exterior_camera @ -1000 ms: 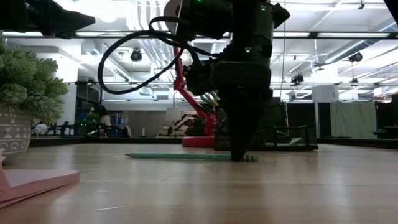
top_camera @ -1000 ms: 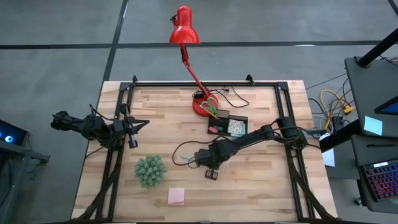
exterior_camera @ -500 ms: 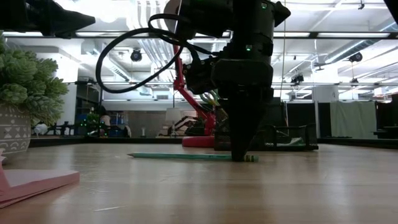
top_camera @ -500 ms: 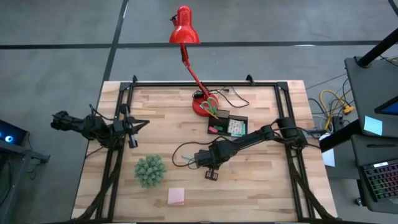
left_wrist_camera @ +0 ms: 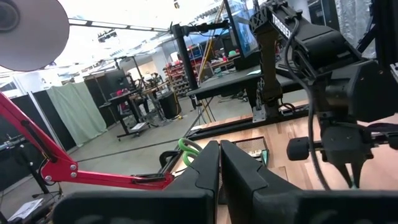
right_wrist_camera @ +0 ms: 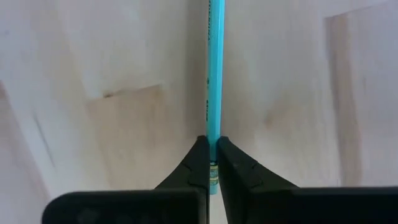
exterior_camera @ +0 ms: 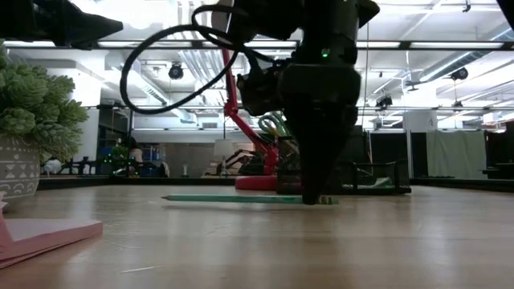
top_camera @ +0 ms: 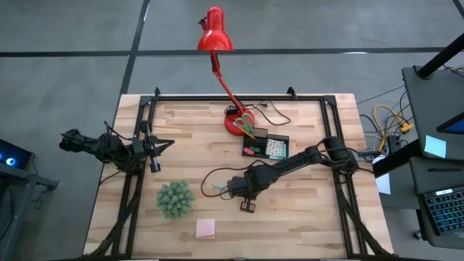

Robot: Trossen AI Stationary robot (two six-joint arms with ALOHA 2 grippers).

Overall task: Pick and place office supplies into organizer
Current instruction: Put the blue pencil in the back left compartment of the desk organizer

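Two arms over the worktop (top_camera: pixel 304 225); mine are named by my own sides. My right pincer (right_wrist_camera: pixel 211 163) is down at the worktop's middle, fingers pressed together on the teal pen (right_wrist_camera: pixel 214 74), pinching it near one end. In the low view that pincer (exterior_camera: pixel 318 197) stands tip-down and near vertical, the pen (exterior_camera: pixel 233 199) held in its tips, just starting to lift off the wood. From above, my right arm reaches in from the right rail, stretched low and diagonal toward the centre, pincer (top_camera: pixel 248 206) at its far end.

Open room: bare wood on all sides of the pen; the near right quarter of the worktop is free. The potted green plant (top_camera: pixel 175 199) sits near, on the left of the grasp point, with the pink sticky pad (top_camera: pixel 205 229) beyond it toward the near edge. The organizer (top_camera: pixel 265 147) lies toward the far edge, well apart from the pen, touching or just beside the red lamp's base (top_camera: pixel 236 124); green-handled scissors (top_camera: pixel 246 120) rest at that base.

My left pincer (left_wrist_camera: pixel 219 163) waits at the left rail, held level above the wood, fingers pressed together, gripping nothing.
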